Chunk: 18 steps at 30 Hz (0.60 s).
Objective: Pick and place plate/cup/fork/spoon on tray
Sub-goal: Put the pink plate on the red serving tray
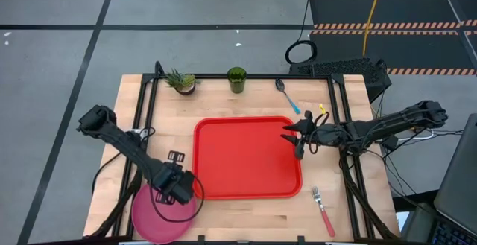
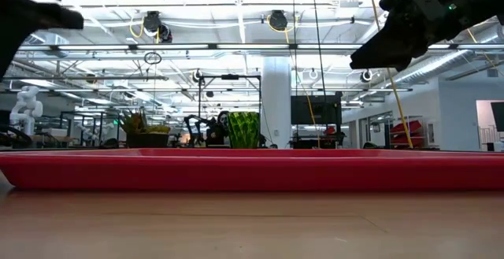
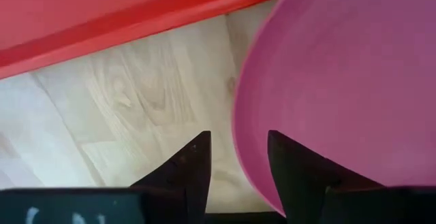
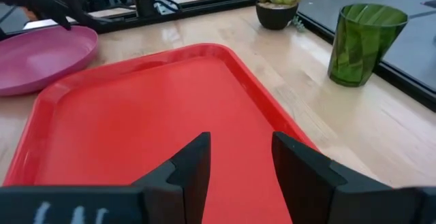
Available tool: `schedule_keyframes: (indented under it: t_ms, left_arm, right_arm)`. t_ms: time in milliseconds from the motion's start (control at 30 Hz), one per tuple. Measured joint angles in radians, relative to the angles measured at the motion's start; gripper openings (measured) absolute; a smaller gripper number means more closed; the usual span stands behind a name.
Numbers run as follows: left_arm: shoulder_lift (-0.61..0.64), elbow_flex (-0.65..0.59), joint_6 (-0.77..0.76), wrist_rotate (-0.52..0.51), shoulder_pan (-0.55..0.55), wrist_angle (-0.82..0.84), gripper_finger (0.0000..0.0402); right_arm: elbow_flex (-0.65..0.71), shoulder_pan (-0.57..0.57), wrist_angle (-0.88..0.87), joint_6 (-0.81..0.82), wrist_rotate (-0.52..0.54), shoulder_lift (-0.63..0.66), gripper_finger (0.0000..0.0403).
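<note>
Left wrist view has my left gripper [image 3: 235, 159] open, fingers straddling the plate [image 1: 160, 211] rim at the table's near-left corner, just beside the tray [image 1: 247, 158]. My right gripper [image 1: 292, 135] hangs open over the tray's right edge.

Two black jointed arms with thin black cables looped along them. Left hand [image 1: 177, 188] and right hand [image 1: 297, 136]: matte black, two flat pointed fingers [image 3: 192, 173] each.

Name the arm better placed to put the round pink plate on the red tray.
Left. The left gripper sits at the round pink plate, fingers open astride its rim, beside the red rectangular tray. The right gripper hovers over the tray's right edge.
</note>
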<state>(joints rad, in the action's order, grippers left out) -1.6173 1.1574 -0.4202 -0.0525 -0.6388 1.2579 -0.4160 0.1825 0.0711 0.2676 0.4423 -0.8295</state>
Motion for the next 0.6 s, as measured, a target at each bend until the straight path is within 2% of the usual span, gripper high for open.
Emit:
schedule_keyframes:
  t_ms: [333, 600]
  left_arm:
    - [0.000, -0.127, 0.073, 0.027, 0.017, -0.117, 0.0187]
    - [0.000, -0.234, 0.077, 0.078, 0.034, -0.212, 0.0191]
  right_arm:
    - [0.000, 0.000, -0.014, 0.031, 0.000, 0.000, 0.0148]
    - [0.000, 0.000, -0.052, 0.062, 0.001, 0.000, 0.0148]
